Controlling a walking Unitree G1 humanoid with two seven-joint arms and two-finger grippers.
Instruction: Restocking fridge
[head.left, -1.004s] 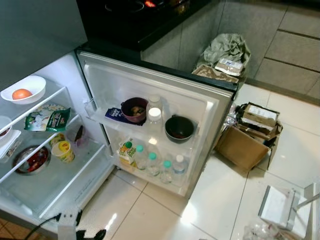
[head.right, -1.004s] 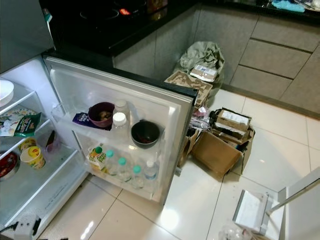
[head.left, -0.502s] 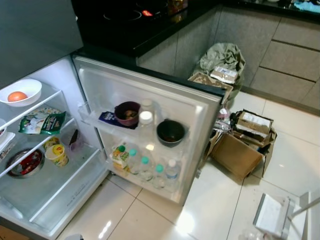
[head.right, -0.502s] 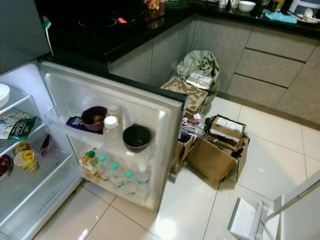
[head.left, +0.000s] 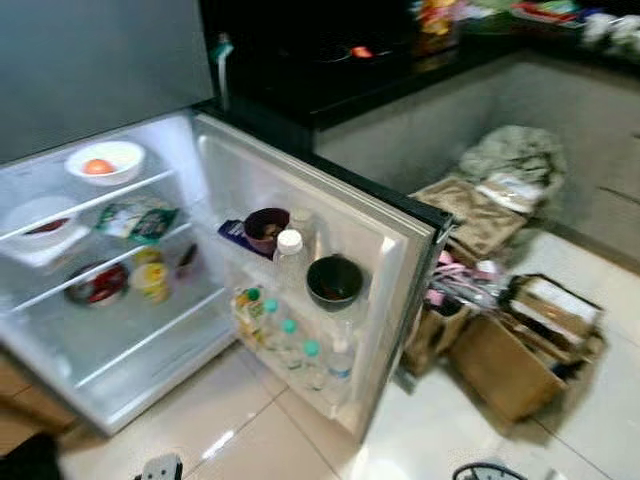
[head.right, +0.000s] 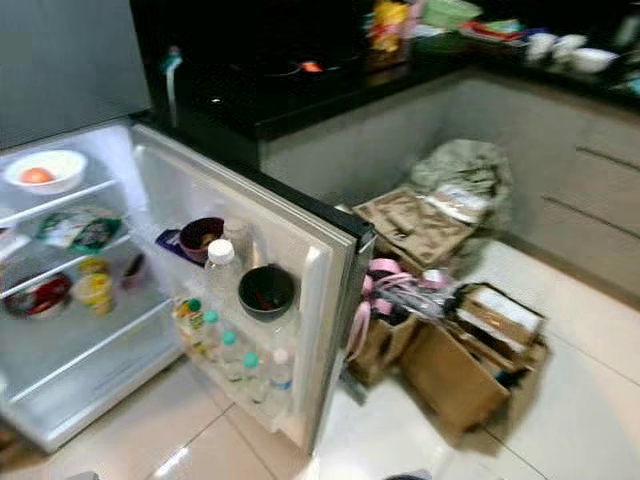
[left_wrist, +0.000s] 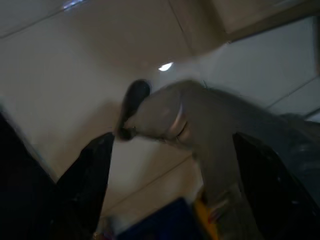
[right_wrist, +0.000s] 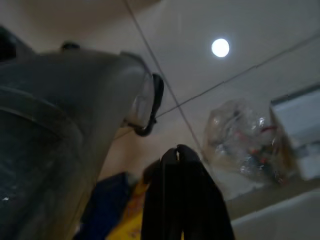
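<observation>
Left eye view, fridge door (head.left: 330, 250) swung open, cardboard boxes (head.left: 520, 340) just beside

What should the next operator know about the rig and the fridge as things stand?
Left gripper: fingers spread open, holding nothing, hanging low over the floor tiles.
Right gripper: fingers pressed shut, nothing between them, also hanging low.
Fridge door stands wide open. Its upper rack holds a maroon bowl, a white-capped bottle and a black bowl; the lower rack holds small water bottles and a juice carton.
Inside shelves: an orange in a white bowl, a green packet, a yellow cup.
Boxes and bags sit on the floor beside the door.
Nothing is in hand; the next item still needs fetching.
</observation>
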